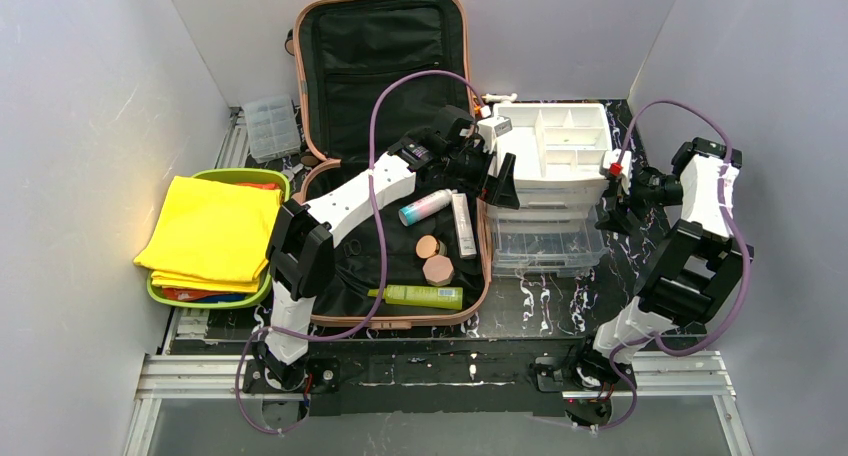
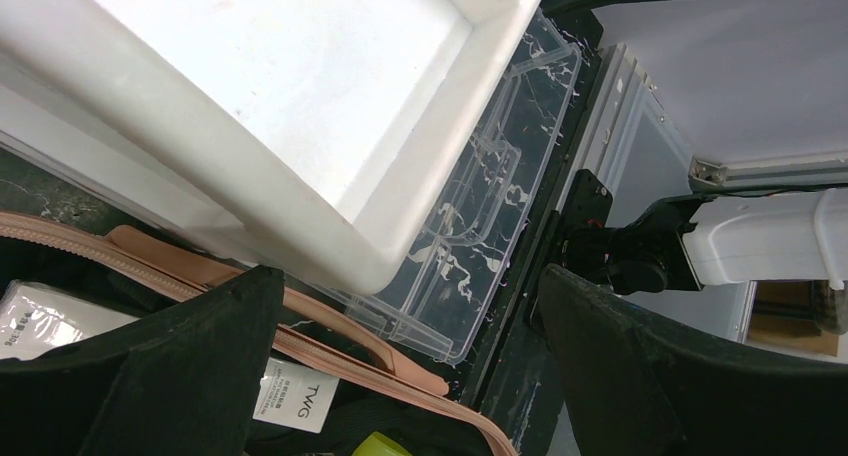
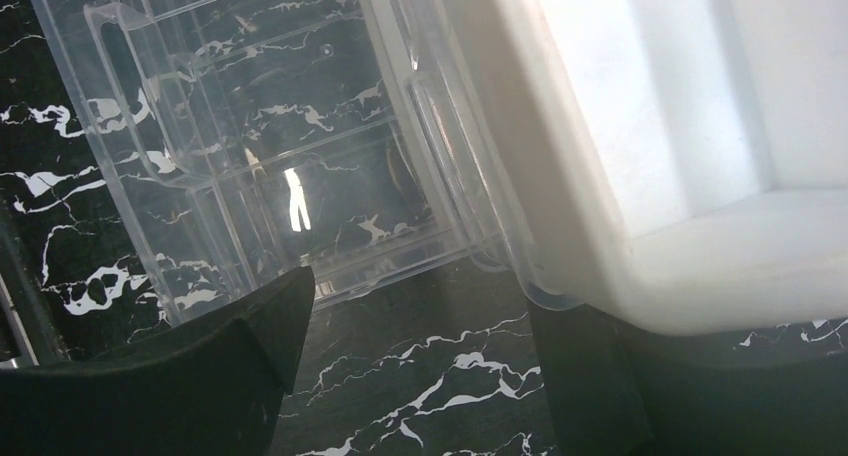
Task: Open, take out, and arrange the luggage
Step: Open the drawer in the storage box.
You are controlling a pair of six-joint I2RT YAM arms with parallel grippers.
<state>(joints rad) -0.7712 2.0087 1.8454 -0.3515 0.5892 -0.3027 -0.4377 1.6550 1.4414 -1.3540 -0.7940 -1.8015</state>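
— What colour is the luggage point(image 1: 370, 51)?
— Salmon-pink shell, black lining.
— And the table point(image 1: 545, 311) under it?
— Black, veined white like marble.
— What's bright at the table's left edge?
— A lime-green tray point(image 1: 240, 175) with a yellow cloth point(image 1: 210, 231) over it.
— Towards the right edge?
— A white organizer point(image 1: 560, 141) with a clear drawer point(image 1: 545, 244).
— Inside the case?
— A lime-green tube point(image 1: 420, 296) and two tan compacts point(image 1: 438, 269).

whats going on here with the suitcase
Two robot arms are at the drawer organizer beside the open pink luggage, which has toiletries lying in its lower half. Both grippers are open and empty: the left gripper left of the white drawer organizer, the right gripper right of it, near its pulled-out clear drawer.
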